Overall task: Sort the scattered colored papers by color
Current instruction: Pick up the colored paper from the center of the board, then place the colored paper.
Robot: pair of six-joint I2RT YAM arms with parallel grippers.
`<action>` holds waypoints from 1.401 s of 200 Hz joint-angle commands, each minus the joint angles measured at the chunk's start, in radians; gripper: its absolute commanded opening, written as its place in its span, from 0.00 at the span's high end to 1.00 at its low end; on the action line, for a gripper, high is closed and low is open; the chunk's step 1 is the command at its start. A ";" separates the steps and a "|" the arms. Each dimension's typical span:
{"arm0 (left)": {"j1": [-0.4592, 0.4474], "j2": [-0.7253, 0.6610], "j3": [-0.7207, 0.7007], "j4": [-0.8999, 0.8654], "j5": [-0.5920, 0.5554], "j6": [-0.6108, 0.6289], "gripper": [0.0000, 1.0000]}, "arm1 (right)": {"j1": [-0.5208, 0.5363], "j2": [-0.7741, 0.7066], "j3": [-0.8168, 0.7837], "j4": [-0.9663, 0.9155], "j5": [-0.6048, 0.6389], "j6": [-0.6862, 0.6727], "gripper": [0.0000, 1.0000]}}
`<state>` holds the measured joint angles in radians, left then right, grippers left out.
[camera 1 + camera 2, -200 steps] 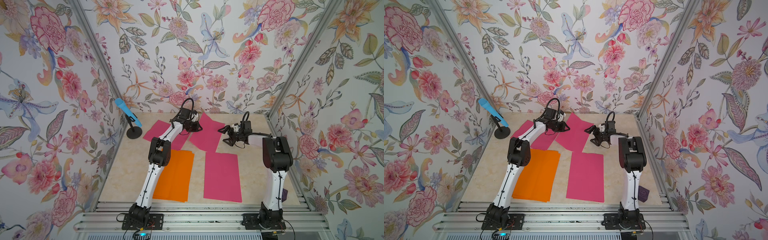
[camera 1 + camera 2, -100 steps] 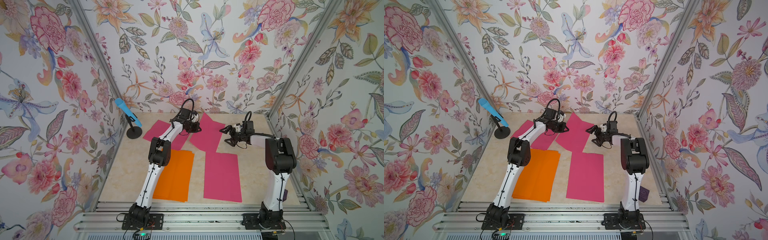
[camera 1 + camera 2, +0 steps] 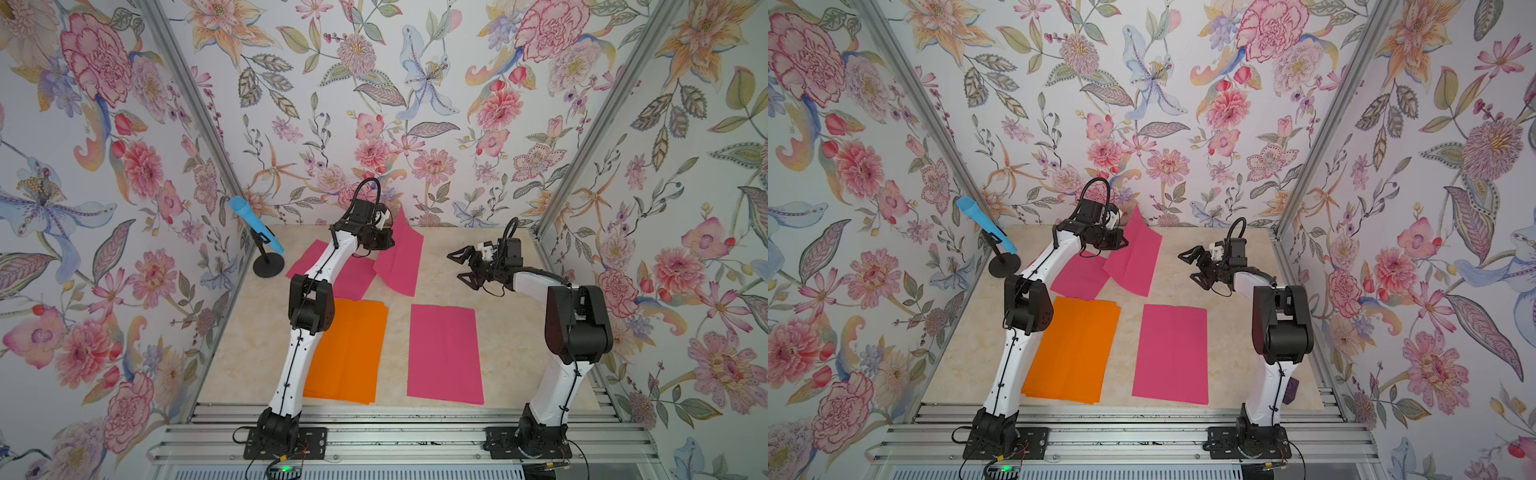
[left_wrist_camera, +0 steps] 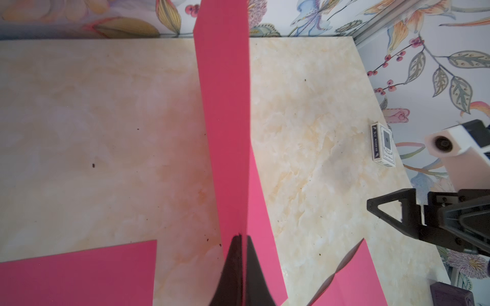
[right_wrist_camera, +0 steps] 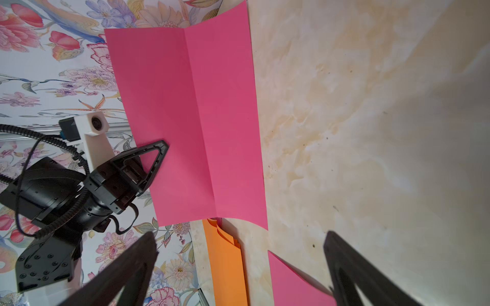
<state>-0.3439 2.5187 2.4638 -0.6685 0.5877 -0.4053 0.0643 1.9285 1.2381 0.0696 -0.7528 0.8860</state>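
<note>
pink paper (image 3: pixel 400 259), long axis 12-to-6, is pinched by the left fingers (image 4: pixel 232 275), spread right fingers (image 3: pixel 468 281) hovering at its 3 o'clock.

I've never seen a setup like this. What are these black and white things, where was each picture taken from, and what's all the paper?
They are two robot arms mounted at the front of a table. Two pictures look down from above, almost identically. The other two come from a small camera on each arm's wrist. On the table lie an orange stack, a front pink sheet and a back pink sheet partly under the left arm. A blue microphone stands at the side, and a small card box lies by a wall. The left fingers are shut on a lifted pink sheet, holding one side up. The right fingers are wide open and hold nothing.
</note>
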 commanded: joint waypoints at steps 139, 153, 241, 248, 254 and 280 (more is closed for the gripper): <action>-0.265 -0.657 -0.800 0.894 0.109 -0.505 1.00 | -0.161 -0.464 -0.313 -0.103 0.011 -0.101 0.00; -0.272 -0.745 -1.024 1.099 0.109 -0.610 1.00 | -0.187 -0.506 -0.336 -0.121 0.014 -0.103 0.00; -0.535 -0.899 -1.737 1.782 -0.222 -0.967 1.00 | -0.264 -0.672 -0.430 -0.252 0.043 -0.187 0.00; -0.550 -0.883 -1.756 1.837 -0.237 -0.993 1.00 | -0.262 -0.683 -0.442 -0.252 0.041 -0.189 0.00; -0.555 -0.869 -1.771 1.873 -0.239 -1.017 1.00 | -0.262 -0.694 -0.453 -0.252 0.037 -0.192 0.00; -0.572 -0.799 -1.790 1.988 -0.237 -1.095 1.00 | -0.264 -0.731 -0.484 -0.270 0.029 -0.209 0.00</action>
<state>-0.9047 1.6562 0.6876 1.0977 0.4068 -1.3762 -0.2016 1.2457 0.7750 -0.1692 -0.7017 0.7143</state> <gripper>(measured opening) 0.045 0.996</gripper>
